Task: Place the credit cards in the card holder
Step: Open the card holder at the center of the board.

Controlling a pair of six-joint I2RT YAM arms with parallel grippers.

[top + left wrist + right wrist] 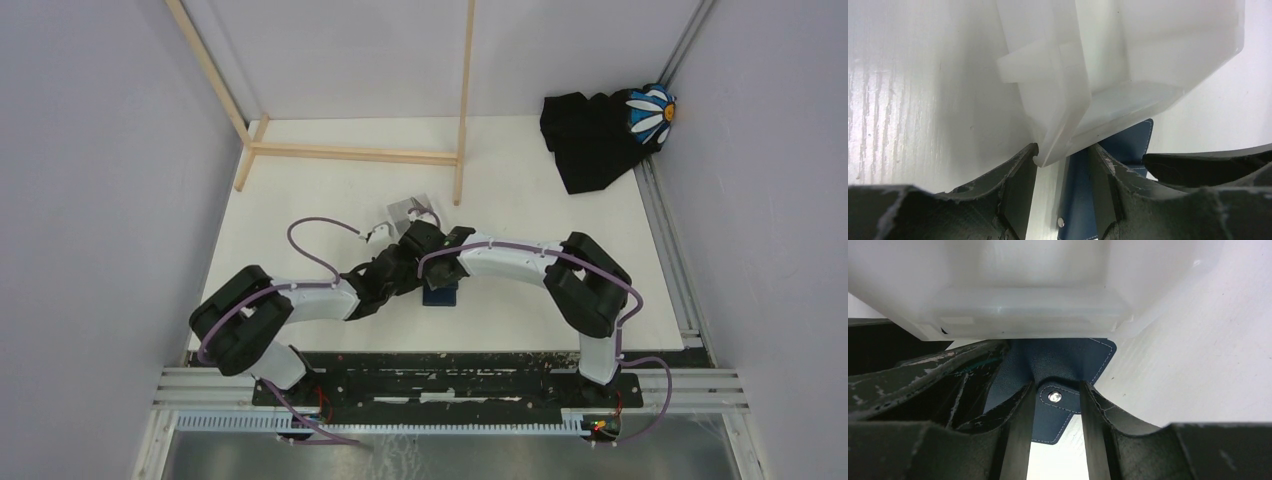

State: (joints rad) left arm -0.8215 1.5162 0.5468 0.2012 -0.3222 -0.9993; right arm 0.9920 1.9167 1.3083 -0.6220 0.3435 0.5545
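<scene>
Here, card holder (1060, 360), straddled by right hand (1058, 392)

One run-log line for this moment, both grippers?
left gripper: straddles clear box corner | right gripper: straddles card holder snap tab | grip: unclear | cards: unseen

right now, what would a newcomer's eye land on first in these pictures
The two black and white arms meeting mid-table, bunched over a navy wallet and a clear plastic box. Next, the black cloth with a blue daisy pattern in the far right corner, and the bare wooden frame at the back left.
</scene>
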